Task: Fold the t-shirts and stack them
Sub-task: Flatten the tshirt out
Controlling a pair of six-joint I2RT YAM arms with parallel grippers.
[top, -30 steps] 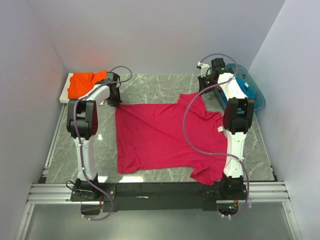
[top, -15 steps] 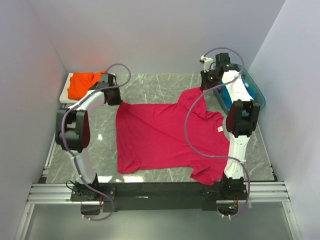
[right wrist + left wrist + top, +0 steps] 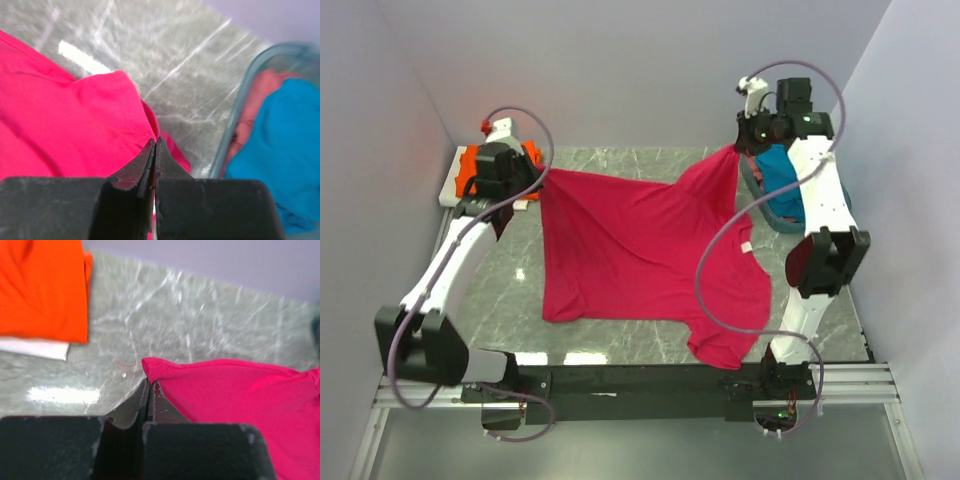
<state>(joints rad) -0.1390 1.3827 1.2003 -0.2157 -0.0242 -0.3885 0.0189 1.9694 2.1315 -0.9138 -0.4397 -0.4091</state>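
Observation:
The magenta-red t-shirt (image 3: 640, 260) is stretched between my two grippers. Its far edge is lifted off the marble table (image 3: 500, 290) and its near part still lies flat. My left gripper (image 3: 536, 178) is shut on the shirt's far left corner (image 3: 155, 365), as the left wrist view shows (image 3: 149, 382). At the far right, my right gripper (image 3: 737, 151) (image 3: 155, 141) is shut on the shirt's other raised corner (image 3: 125, 115). A white neck label (image 3: 747, 246) shows. The orange t-shirt (image 3: 470, 168) (image 3: 42, 287) lies at the back left. The teal-blue t-shirt (image 3: 782, 170) (image 3: 295, 145) sits in the basket.
The translucent teal basket (image 3: 772, 218) (image 3: 240, 100) stands at the back right, close beside my right gripper. The orange shirt rests on a white board (image 3: 35, 347) at the back left corner. Grey walls close in on three sides.
Both arms have risen and reached toward the back, lifting the magenta-red shirt's far edge off the table and pulling it taut. The shirt has slid toward the back.

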